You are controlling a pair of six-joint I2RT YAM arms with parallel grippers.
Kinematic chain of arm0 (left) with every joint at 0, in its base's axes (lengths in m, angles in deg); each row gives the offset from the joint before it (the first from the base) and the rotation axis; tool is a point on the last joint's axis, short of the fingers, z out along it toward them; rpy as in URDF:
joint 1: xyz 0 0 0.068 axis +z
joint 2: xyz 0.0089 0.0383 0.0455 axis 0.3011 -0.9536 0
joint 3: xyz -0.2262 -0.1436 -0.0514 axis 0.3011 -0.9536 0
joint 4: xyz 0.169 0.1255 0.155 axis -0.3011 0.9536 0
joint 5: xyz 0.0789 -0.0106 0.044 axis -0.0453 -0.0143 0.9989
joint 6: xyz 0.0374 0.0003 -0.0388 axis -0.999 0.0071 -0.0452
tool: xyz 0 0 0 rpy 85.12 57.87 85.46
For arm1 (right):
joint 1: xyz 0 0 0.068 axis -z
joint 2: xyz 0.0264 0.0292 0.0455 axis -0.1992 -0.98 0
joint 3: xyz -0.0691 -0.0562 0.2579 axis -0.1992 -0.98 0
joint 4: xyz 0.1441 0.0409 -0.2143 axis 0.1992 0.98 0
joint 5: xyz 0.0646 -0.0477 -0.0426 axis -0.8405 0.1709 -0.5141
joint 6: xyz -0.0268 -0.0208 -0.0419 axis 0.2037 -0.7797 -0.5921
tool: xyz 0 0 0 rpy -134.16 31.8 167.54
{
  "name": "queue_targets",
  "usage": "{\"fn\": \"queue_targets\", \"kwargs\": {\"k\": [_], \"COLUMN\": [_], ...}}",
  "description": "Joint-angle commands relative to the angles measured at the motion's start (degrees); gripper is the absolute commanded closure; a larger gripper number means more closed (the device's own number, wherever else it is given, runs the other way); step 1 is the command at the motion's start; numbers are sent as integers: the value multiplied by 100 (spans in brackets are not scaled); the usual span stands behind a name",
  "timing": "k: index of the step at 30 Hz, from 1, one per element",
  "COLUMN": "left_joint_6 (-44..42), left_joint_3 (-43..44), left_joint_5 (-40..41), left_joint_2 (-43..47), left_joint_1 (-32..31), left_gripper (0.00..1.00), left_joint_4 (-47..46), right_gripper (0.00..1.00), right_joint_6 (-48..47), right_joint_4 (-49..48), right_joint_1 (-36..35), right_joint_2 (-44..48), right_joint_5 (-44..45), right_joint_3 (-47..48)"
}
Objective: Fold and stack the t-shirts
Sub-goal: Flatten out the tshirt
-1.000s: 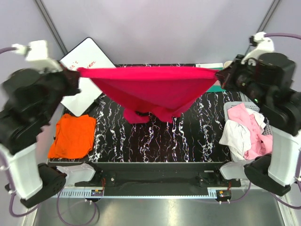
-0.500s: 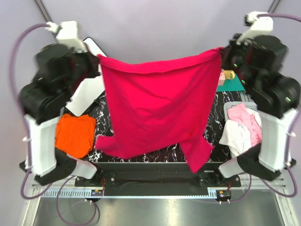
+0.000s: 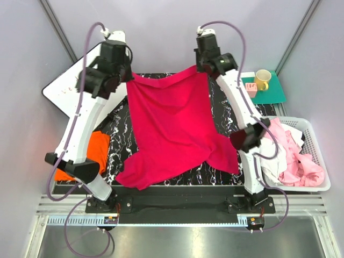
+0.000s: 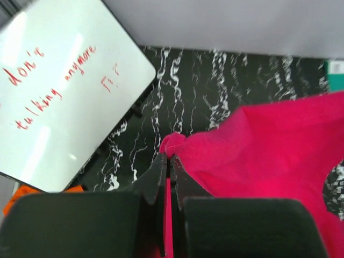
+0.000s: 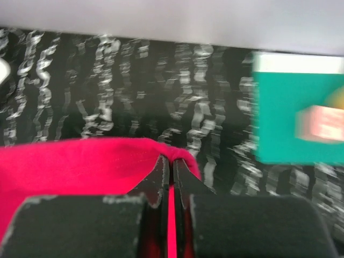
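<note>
Two corners of the magenta-red t-shirt (image 3: 172, 126) are being held at the far side of the black marbled table (image 3: 121, 134), one by each arm. The cloth is running toward the bases, and its near end and both sleeves are lying rumpled on the table top. The left gripper (image 4: 168, 160) is pinching its corner with the jaws closed to a slit and a small tuft of cloth bunching past the tips. The right gripper (image 5: 171, 161) is doing the same, fully closed on a fold of the hem. Judging by the spread between them, the arms are holding the far edge slack as the shirt goes down for folding. That edge is not touching the table. The orange t-shirt (image 3: 98, 148) is lying flat at the table's left side, partly behind the left arm, likely the start of the stack. The pale pink and white t-shirts (image 3: 301, 161) are lying heaped in the basket (image 3: 318, 141) on the right, likely awaiting their turn. The whiteboard (image 3: 62, 92), green mat (image 3: 271, 95) and yellow mug (image 3: 262, 79) are sitting at the far corners, apart from the cloth.
</note>
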Motion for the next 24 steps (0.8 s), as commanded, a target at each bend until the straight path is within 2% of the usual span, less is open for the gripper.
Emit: {"fn": "queue_targets", "kwargs": {"k": [1, 3, 4, 6, 8, 10, 14, 15, 16, 17, 18, 19, 21, 24], "left_joint_6": [465, 808, 1035, 1282, 1564, 1853, 2241, 2294, 2338, 2356, 2399, 2426, 2409, 2006], "left_joint_3": [-1105, -1574, -2089, -2592, -3163, -3377, -3553, -3588, -3614, -3632, -3632, -3624, -3571, -3369], "left_joint_5": [-119, 29, 91, 223, 390, 653, 795, 830, 813, 821, 822, 830, 795, 322], "left_joint_2": [248, 415, 598, 819, 1056, 1179, 1206, 1224, 1241, 1268, 1268, 1285, 1294, 1163], "left_joint_1": [111, 138, 164, 217, 261, 305, 515, 524, 533, 559, 577, 577, 586, 586], "left_gripper": [100, 100, 100, 100, 100, 100, 100, 96, 85, 66, 3, 1, 1, 1], "left_joint_4": [-644, -681, -663, -611, -549, -374, 92, 223, 260, 303, 373, 400, 348, -89], "right_gripper": [100, 97, 96, 91, 90, 89, 72, 67, 58, 52, 46, 39, 36, 23], "right_joint_6": [473, 588, 624, 624, 668, 729, 773, 756, 747, 730, 729, 721, 703, 677], "right_joint_4": [-441, -493, -589, -704, -810, -810, -793, -793, -793, -775, -740, -653, -591, -573], "right_joint_1": [11, -68, -103, -244, -340, -393, -586, -674, -701, -727, -727, -727, -719, -684], "right_joint_2": [-1042, -1552, -1667, -1861, -2080, -2282, -2731, -2749, -2749, -2723, -2697, -2644, -2355, -1731], "right_joint_5": [-1505, -2137, -2297, -2727, -2887, -3176, -3949, -4073, -4187, -4293, -4450, -4426, -4146, -3592], "right_joint_3": [1329, 1507, 1404, 1140, 841, 831, 805, 727, 534, 428, 323, 78, -231, -873]}}
